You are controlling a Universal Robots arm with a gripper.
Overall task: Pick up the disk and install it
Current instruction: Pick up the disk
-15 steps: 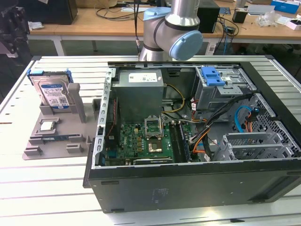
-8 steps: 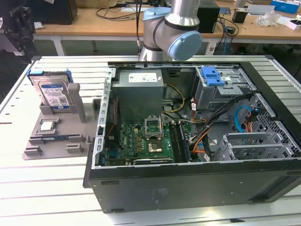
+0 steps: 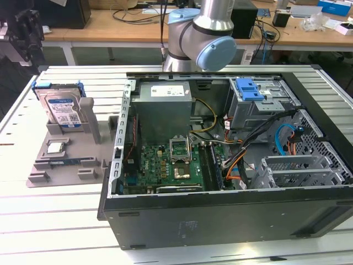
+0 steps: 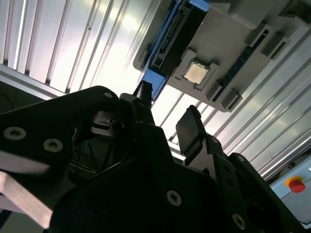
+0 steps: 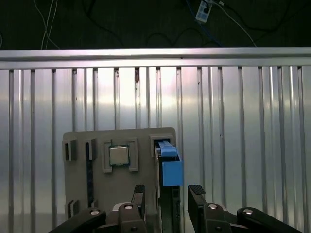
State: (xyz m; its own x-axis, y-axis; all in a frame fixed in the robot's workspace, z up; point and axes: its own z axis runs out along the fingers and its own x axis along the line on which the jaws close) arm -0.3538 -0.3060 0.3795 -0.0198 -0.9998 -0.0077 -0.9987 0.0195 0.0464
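The disk [image 3: 60, 107] stands upright in a slot of the grey holder [image 3: 71, 160], at the exterior view's left. It is silver-grey with a white-and-blue label and a blue bracket. My gripper [image 3: 25, 38] hangs above and behind it, dark against the background. In the first wrist view the disk [image 5: 167, 167] shows edge-on with its blue bracket toward me. My gripper [image 5: 167, 194] is open, well above the disk, with nothing between its fingers [image 5: 138, 194]. The second wrist view shows my gripper [image 4: 167, 109] open, with the disk [image 4: 175, 34] beyond it.
The open computer case [image 3: 220, 210] lies to the exterior view's right of the holder. Its grey drive cage carries a blue latch [image 3: 251, 88]. A small square CPU chip [image 5: 119, 155] sits in the holder beside the disk. The slatted metal table [image 3: 55, 221] runs under everything. A red button [image 4: 295, 184] is nearby.
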